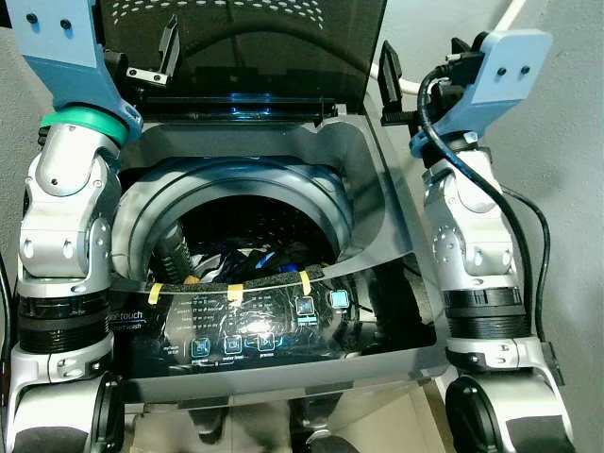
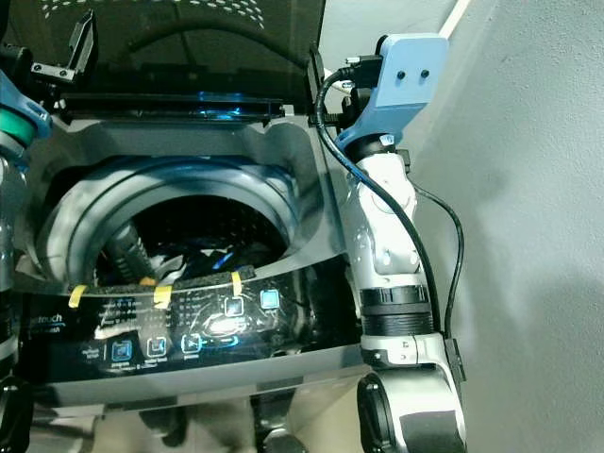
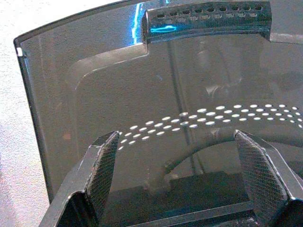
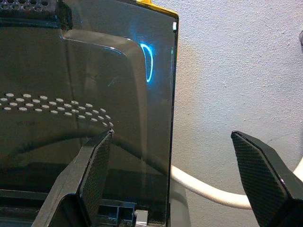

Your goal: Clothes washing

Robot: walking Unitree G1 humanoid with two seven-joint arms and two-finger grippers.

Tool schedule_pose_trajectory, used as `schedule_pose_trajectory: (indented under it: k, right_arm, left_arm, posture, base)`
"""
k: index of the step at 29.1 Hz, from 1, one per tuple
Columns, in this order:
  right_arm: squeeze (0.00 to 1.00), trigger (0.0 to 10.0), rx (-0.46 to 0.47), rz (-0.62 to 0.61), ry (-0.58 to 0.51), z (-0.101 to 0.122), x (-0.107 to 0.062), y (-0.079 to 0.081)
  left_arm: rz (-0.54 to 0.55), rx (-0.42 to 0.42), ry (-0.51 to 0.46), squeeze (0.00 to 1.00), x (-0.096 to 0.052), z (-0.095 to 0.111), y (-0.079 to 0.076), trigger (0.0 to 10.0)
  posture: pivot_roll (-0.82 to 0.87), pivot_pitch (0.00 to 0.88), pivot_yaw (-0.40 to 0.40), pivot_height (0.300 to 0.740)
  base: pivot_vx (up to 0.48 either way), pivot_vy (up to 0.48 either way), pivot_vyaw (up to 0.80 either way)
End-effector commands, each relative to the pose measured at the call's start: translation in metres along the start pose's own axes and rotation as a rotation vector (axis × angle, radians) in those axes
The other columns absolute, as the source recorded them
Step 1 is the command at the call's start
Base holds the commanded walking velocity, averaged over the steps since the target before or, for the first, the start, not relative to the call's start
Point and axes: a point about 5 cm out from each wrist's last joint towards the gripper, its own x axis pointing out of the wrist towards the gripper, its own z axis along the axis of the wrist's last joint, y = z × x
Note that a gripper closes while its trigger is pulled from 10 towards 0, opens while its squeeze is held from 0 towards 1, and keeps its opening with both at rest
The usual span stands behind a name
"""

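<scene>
Silver jointed arms with blue wrist housings, a green left ring and black cables.

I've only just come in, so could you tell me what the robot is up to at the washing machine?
The robot stands at a top-loading washing machine whose dark lid is raised upright. Dark clothes lie in the drum. Both arms are lifted towards the lid: the left hand is near its left side and the right hand by its right edge, both open and holding nothing. The control panel is lit.
</scene>
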Motion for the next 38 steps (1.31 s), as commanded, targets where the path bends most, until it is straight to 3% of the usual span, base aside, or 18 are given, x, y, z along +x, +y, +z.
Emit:
schedule_pose_trajectory:
  k: [1, 38]
  right_arm:
    - [0.0, 10.0, 0.002, -0.005, 0.008, -0.0015, -0.003, -0.0013]
    - [0.0, 10.0, -0.01, 0.037, 0.031, -0.0047, -0.0062, 0.0031]
  left_arm:
    - [0.0, -0.009, 0.003, 0.0, 0.0008, -0.001, -0.0023, 10.0]
    - [-0.001, -0.008, 0.005, 0.0, 0.0015, -0.0021, -0.0068, 10.0]
  posture:
    - [0.07, 0.057, -0.025, 0.74]
    - [0.06, 0.062, -0.023, 0.74]
  base:
    - [-0.262, 0.0, 0.0]
    - [-0.306, 0.0, 0.0]
